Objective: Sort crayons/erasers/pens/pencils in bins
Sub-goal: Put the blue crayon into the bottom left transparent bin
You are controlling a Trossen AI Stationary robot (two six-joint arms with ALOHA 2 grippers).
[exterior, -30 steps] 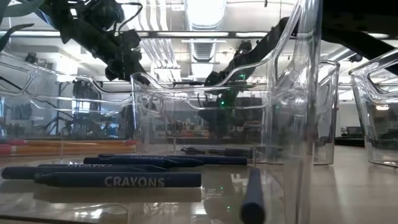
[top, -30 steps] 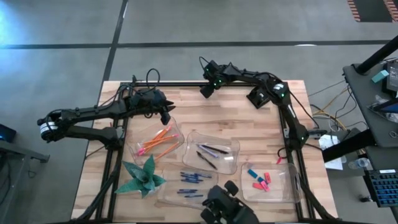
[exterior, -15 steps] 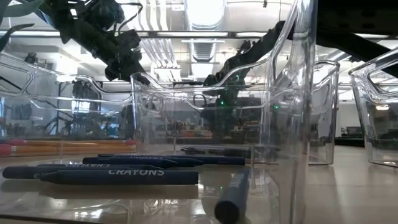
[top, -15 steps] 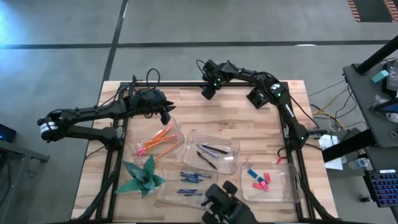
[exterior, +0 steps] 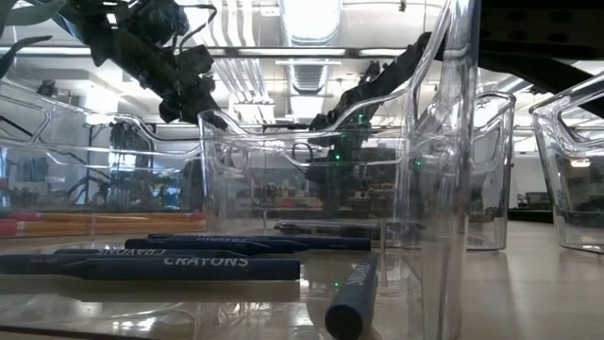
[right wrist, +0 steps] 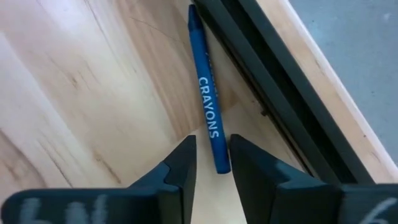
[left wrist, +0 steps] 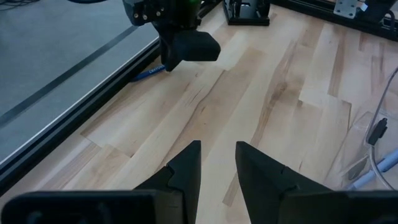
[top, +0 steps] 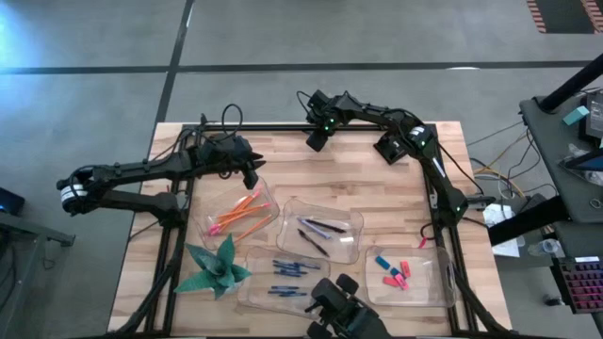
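Observation:
A loose blue crayon (right wrist: 208, 106) lies flat on the wood along the black rail at the table's far edge; the left wrist view also shows this crayon (left wrist: 149, 73). My right gripper (top: 315, 143) slants down over it, its fingers (right wrist: 211, 155) a narrow gap apart on either side of the crayon's nearer end. My left gripper (left wrist: 217, 152) hovers above the far end of the pencils bin (top: 240, 212), narrowly open and holding nothing. The bins hold orange pencils, dark pens (top: 318, 233), blue crayons (top: 287, 275) and erasers (top: 394, 273). My right gripper comes from above at a slant, with one finger on each side of the crayon's blunt end (right wrist: 221, 163). The fingers point along the crayon, which lies flat on the table. I cannot tell whether either finger touches it.
A green folded-paper plant (top: 215, 268) stands at the near left. A black device (top: 339, 311) sits at the near edge. The black frame rail (right wrist: 261, 81) runs right beside the loose crayon. Bare wood lies between the bins and the far edge.
My right gripper has tipped further down over the far edge. In the near bin the blue crayons have rolled a little, and the frontmost one has swung so that it lies more slanted.

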